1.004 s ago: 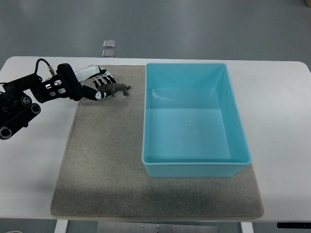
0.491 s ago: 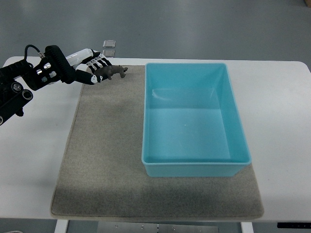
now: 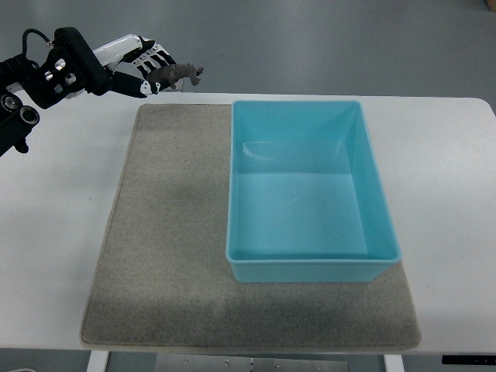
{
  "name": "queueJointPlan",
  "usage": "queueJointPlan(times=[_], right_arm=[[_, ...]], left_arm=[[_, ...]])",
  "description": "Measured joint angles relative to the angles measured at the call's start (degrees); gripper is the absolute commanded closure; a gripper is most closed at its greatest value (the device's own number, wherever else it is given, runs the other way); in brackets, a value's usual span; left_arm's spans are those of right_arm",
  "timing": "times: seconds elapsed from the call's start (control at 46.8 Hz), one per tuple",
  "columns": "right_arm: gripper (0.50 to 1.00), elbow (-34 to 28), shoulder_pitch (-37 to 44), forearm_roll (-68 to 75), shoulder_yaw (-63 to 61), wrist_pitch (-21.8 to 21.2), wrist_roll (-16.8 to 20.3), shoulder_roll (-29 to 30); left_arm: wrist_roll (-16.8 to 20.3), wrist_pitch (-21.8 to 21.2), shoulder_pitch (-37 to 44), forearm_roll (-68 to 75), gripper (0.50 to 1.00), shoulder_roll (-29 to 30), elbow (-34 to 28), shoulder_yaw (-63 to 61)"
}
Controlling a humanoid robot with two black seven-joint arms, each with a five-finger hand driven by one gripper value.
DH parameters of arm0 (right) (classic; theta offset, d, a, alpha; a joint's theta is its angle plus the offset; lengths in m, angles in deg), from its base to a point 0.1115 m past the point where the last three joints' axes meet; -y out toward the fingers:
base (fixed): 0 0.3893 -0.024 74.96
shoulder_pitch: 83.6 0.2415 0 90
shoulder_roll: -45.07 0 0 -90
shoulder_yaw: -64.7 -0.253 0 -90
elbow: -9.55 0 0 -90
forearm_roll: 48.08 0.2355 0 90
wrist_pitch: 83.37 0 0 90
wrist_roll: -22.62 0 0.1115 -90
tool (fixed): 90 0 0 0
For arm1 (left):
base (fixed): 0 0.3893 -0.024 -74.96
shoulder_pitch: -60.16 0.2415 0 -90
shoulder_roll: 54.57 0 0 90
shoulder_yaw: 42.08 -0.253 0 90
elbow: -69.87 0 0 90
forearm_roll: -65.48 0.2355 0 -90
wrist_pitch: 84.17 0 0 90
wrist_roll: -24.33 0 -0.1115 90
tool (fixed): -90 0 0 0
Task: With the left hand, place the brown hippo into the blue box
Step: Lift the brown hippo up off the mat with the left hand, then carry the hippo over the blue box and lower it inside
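The small brown toy hippo [image 3: 180, 74] is off the surface, gripped in the fingers of the left robot hand [image 3: 149, 68], which is curled closed around its rear half. The animal's long axis runs roughly left to right in the picture, with one end poking out past the fingertips toward the right, so it sticks out ahead of the robot hand and not under it. Hand and hippo sit at the upper left of the view, above the far edge of the white desk [image 3: 58, 232] and beyond the far left corner of the grey felt mat [image 3: 167, 256].

The relation that matters for the coming move: the open rectangular light-blue plastic box [image 3: 310, 190] lies to the right of the hippo and nearer the robot, well apart from it. The hippo's free end already points roughly toward the box's far left corner. As I judge it, the left arm must carry the toy rightward and back toward the robot until it is over the box's opening, clearing the far left corner, before the fingers let go.

The box stands on the right part of the mat, upright, and shows nothing inside, only its smooth blue floor. No right arm appears anywhere in the view.
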Motion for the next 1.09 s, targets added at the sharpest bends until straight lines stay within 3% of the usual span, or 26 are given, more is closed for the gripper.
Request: queueJointPlan(times=[0.278,1.09], right_arm=[[0.564,0.0,0.0,0.0,0.02,0.01,0.0,0.0],[0.564,0.0,0.01,0.0,0.0,0.02,0.0,0.0]], left_arm=[[0.0,0.28,-1.9,-0.1,1.0,-1.0,2.49,-0.47],[0.1,2.04,-2.1,0.79,1.0,-14.82,7.18,-7.7]])
